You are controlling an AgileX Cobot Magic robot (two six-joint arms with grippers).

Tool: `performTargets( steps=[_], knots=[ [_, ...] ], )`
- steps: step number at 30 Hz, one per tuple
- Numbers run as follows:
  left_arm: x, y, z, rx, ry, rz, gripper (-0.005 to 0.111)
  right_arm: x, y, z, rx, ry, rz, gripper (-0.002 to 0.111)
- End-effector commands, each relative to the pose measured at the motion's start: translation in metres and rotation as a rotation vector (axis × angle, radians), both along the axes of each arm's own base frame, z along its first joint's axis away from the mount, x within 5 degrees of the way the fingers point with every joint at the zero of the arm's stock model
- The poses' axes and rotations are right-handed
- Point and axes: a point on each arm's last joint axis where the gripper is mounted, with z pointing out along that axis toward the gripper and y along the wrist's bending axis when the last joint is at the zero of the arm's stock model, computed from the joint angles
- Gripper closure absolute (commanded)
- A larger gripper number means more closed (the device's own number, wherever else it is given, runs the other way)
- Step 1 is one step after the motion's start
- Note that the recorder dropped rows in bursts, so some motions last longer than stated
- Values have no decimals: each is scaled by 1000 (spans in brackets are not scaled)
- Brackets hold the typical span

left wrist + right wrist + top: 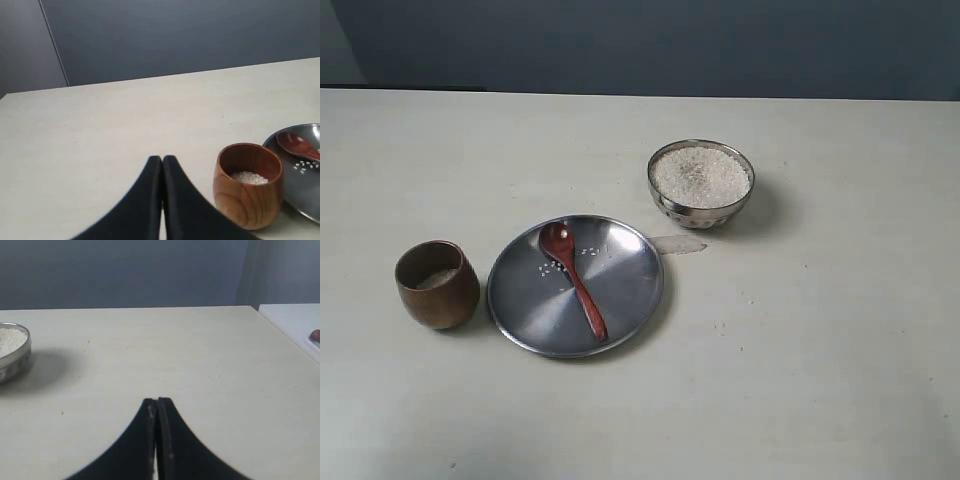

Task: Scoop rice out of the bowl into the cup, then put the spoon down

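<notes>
Plate (620,300): on the table (820,350), middle of my view.
Spoon (575,280): on plate, head to the back, handle to the front.
Cup (437,285): left of plate, just beside it.
Bowl (701,210): behind and right of plate, near it.
Rice (700,175): in bowl; some in cup.
Grains (552,268): on plate, by spoon head.
My left pincer (162,160): over table, near cup.
My right pincer (157,401): over table, well apart from bowl.

cup (437,284) brown | spoon (578,285) reddish-brown | rice (700,176) white | bowl (701,212) steel-grey, patterned side | plate (625,285) silver
</notes>
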Motion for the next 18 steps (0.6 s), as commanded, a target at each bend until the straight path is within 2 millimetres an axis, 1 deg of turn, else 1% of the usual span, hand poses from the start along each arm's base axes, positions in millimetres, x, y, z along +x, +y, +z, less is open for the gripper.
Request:
performTargets(
  steps=[1, 7, 18],
  knots=[
    [0, -2, -1, -1, -5, -20, 106, 0, 0, 1, -1, -15, 4, 108],
    [0, -4, -1, 37, -4, -48, 106, 0, 0, 1, -1, -12, 4, 108],
    [-1, -4, -6, -11, 49, -39, 106, 0, 0, 1, -1, -12, 4, 108]
  ],
)
